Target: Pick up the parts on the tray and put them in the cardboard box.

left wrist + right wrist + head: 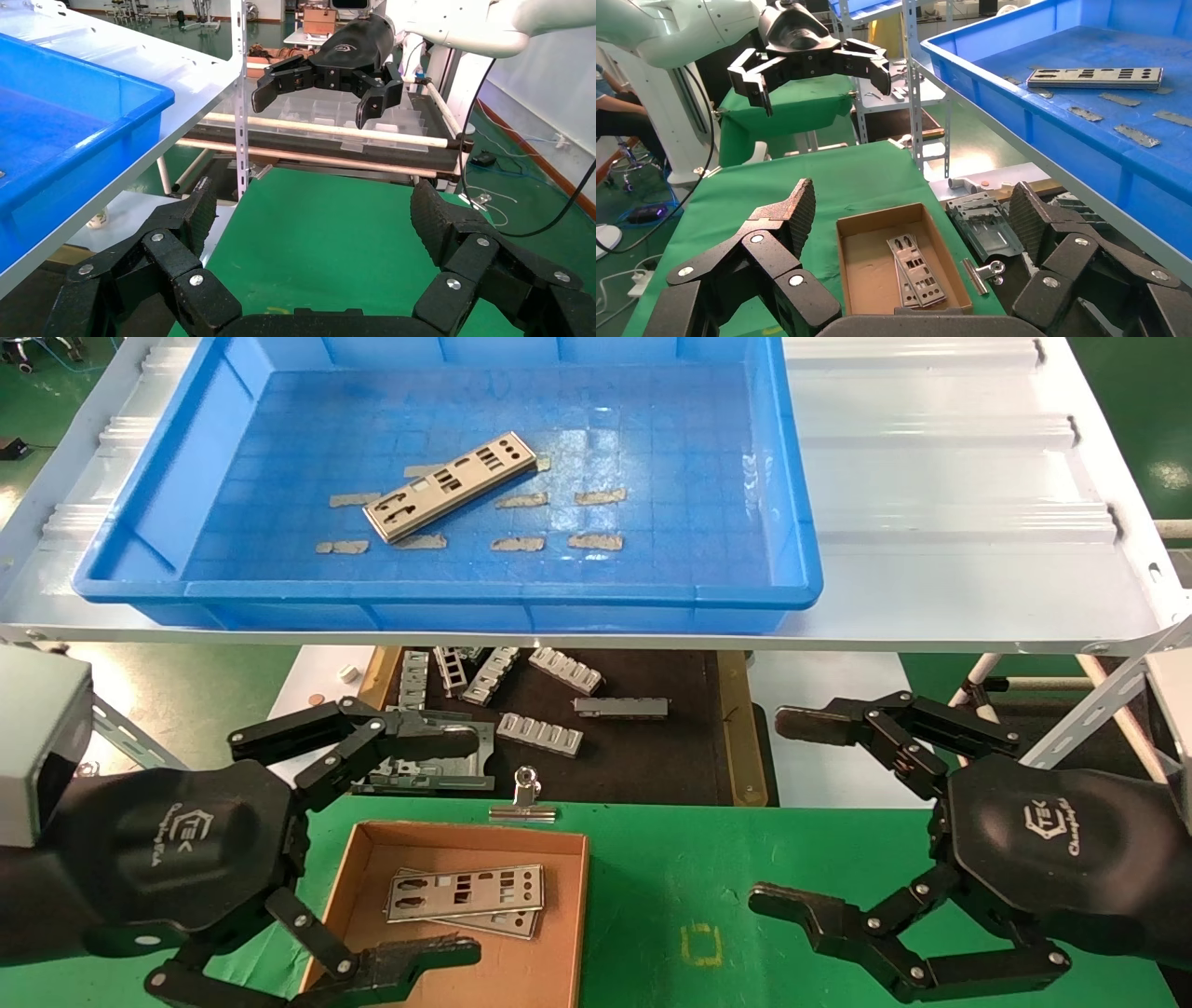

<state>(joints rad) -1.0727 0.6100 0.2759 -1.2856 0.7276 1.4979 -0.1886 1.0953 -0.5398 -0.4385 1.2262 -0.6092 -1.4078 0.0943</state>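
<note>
One silver part (450, 486) lies at an angle on the floor of the blue tray (466, 590), also visible in the right wrist view (1095, 76). Two more parts (466, 894) rest stacked inside the cardboard box (521, 838) on the green table; the right wrist view shows them too (916, 270). My left gripper (461, 845) hovers open over the box's left half, holding nothing. My right gripper (775, 809) hangs open and empty above the green table, to the right of the box.
The tray sits on a white ribbed shelf panel (931, 523) raised above the table. Below it, a dark mat holds grey ribbed brackets (540, 733) and a framed metal piece (438, 770). A binder clip (524, 798) lies just behind the box.
</note>
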